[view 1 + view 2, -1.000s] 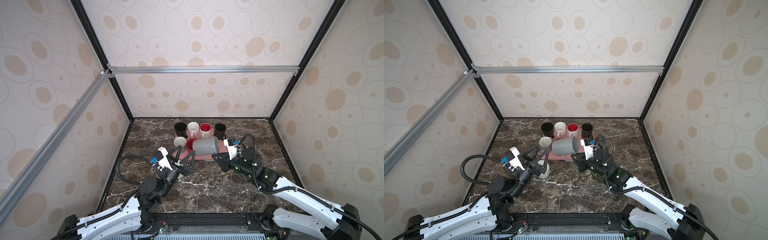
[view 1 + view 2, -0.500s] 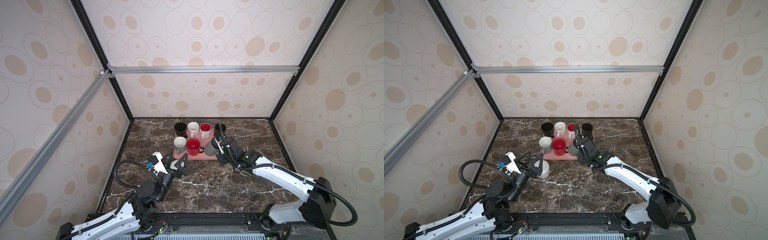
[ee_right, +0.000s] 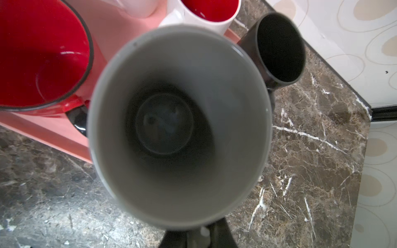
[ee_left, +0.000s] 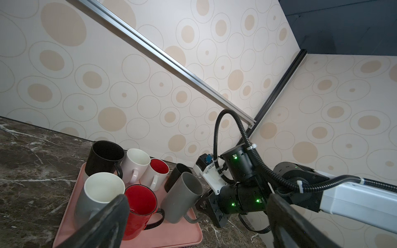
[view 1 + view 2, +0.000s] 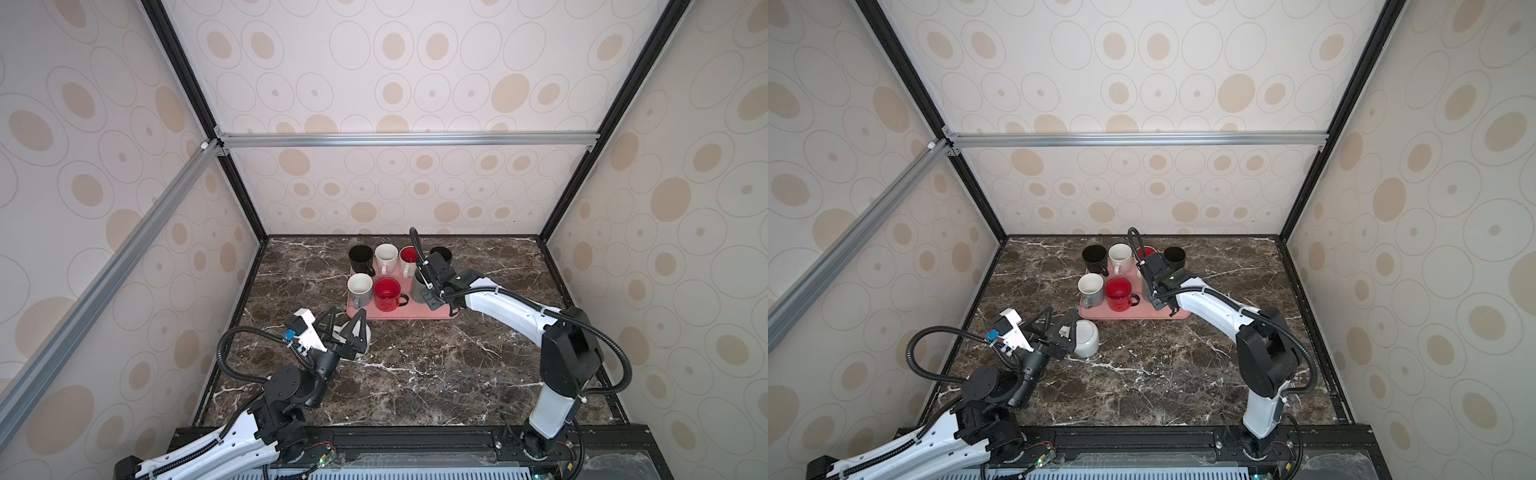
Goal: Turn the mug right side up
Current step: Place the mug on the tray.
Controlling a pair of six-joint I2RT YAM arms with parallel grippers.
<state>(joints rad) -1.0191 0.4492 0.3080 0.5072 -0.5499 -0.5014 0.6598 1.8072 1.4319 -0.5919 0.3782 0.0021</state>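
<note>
Tray point(image 5: 415, 312) one, mugs point(image 5: 386, 293) eight (grey mug point(image 4: 182, 197) clamped in right tool point(image 4: 203, 207))

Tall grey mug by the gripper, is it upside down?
No, the tall grey mug has its open mouth pointing up, leaning only a little.

no readable text, labels, brands, numbers, or signs

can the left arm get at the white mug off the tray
Probably yes: the open left gripper hovers at the white mug, nothing between; the right gripper holds the grey mug.
</note>
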